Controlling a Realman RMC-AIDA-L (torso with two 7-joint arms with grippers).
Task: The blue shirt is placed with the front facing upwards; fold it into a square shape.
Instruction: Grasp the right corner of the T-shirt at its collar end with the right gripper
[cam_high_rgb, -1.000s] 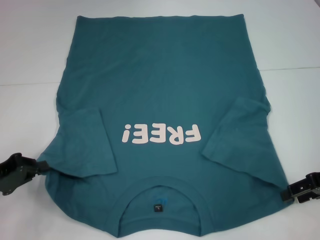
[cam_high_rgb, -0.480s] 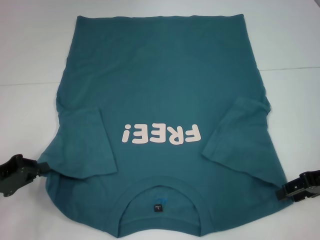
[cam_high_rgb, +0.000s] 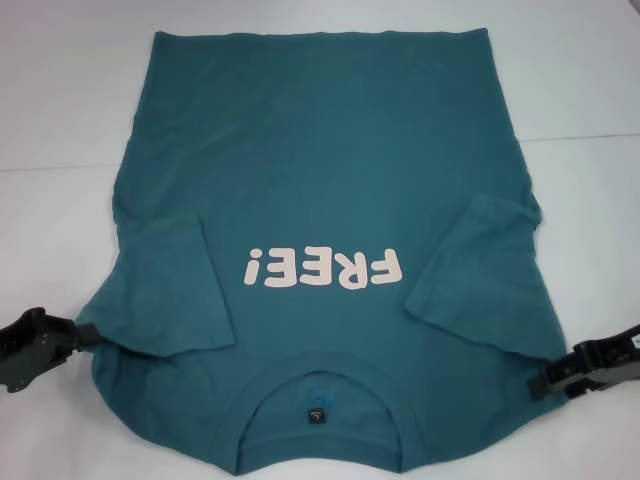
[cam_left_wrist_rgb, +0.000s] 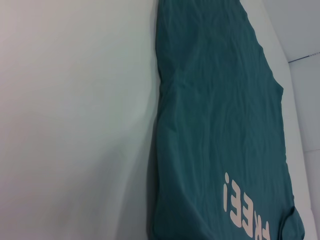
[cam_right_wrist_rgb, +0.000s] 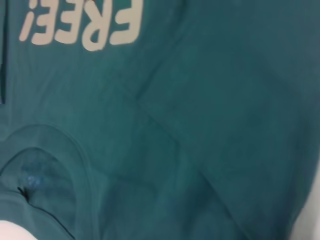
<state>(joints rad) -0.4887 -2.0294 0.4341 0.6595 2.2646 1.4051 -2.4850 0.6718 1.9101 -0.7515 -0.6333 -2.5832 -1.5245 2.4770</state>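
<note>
The blue shirt (cam_high_rgb: 320, 170) lies flat and front up on the white table, collar (cam_high_rgb: 318, 385) toward me. Its pale "FREE!" lettering (cam_high_rgb: 322, 268) reads upside down. Both short sleeves are folded inward onto the chest. My left gripper (cam_high_rgb: 82, 335) rests at the shirt's near left shoulder edge, touching the cloth. At the near right shoulder, my right gripper (cam_high_rgb: 545, 383) has its tip on the shirt's edge. The left wrist view looks along the blue shirt (cam_left_wrist_rgb: 215, 125) from its side. In the right wrist view the blue shirt (cam_right_wrist_rgb: 200, 100) fills the picture, with lettering and collar.
The white table (cam_high_rgb: 60, 100) surrounds the shirt, with bare surface to the left, right and far side. A thin seam line crosses the table behind the shirt's middle. The shirt's near edge lies just inside the head view.
My right gripper has slid left toward the shirt and now reaches its right shoulder edge. The left gripper and the shirt have stayed where they were.
</note>
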